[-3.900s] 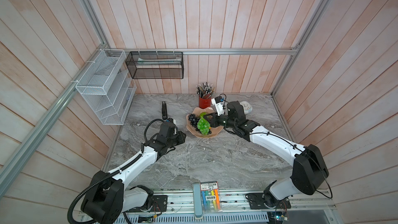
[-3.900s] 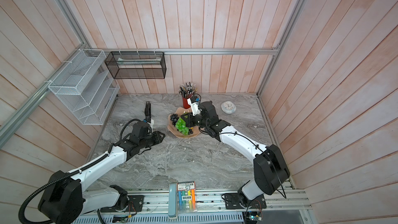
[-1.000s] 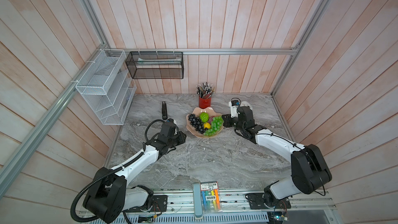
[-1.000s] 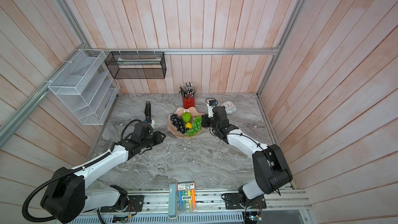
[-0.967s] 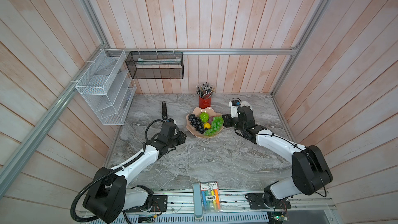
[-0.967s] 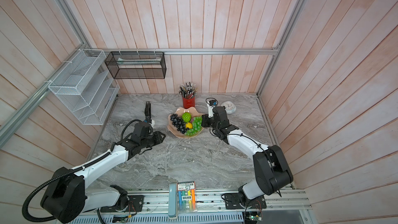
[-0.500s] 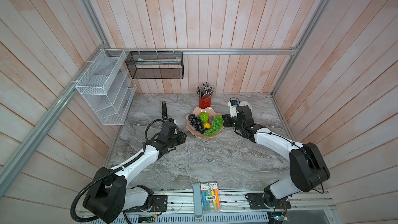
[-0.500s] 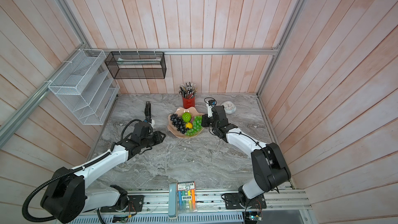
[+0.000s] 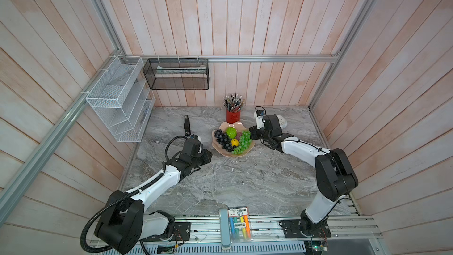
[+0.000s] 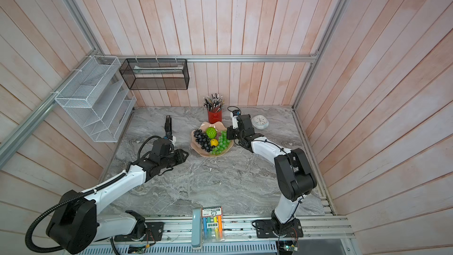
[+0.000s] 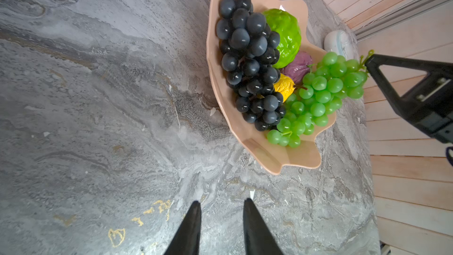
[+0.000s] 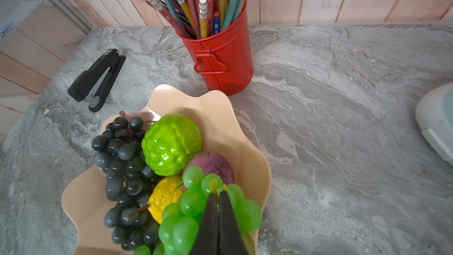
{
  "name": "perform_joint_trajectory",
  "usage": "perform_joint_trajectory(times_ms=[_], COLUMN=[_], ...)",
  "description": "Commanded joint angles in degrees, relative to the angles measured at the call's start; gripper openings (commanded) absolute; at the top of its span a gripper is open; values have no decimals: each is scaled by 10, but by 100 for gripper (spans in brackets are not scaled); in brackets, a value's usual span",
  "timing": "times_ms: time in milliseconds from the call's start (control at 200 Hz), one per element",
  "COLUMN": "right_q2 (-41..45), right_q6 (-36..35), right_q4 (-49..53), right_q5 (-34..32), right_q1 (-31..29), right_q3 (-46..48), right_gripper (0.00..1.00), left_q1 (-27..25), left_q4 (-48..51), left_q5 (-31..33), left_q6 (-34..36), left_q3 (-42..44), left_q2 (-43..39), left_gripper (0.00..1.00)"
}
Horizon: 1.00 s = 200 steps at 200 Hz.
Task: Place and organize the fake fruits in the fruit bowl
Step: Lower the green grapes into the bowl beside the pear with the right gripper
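Now the pink bowl sits mid-frame in both top views. It holds dark grapes, green grapes, a bumpy green fruit, a yellow fruit and a purple fruit. At the bowl's right edge the right claw is pressed closed at the green bunch's stem; whether it grips the stem I cannot tell. Lower left of the bowl, the left claw is narrowly parted over the table, holding nothing.

Mid-table, fruit bowl, just near of the pencil cup. Inside: left grape bunch along the left side, right grape bunch draped over the right rim, custard apple far between them, central small fruit near of it, second small fruit at its right. Stapler far-left of the bowl; clock far-right.
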State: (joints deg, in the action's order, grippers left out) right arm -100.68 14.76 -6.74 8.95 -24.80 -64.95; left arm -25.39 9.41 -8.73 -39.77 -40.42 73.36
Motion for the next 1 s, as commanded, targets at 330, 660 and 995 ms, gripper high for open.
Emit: perform_joint_trajectory(times_ms=[330,660,995], right_q2=[-49,26,68], right_q6=[-25,-51,-24], right_q4=[43,84,59], right_q5=[32,3,-21], right_q1=[1,1,25], right_q3=[-52,-45,19], right_gripper=[15,55,28], left_q1=[3,3,3], left_q4=[1,27,47], left_q5=[-5,-16,-1], left_q6=[-1,6,15], left_q3=[-7,-5,-12], left_q2=[6,-7,-21], left_gripper=[33,36,48])
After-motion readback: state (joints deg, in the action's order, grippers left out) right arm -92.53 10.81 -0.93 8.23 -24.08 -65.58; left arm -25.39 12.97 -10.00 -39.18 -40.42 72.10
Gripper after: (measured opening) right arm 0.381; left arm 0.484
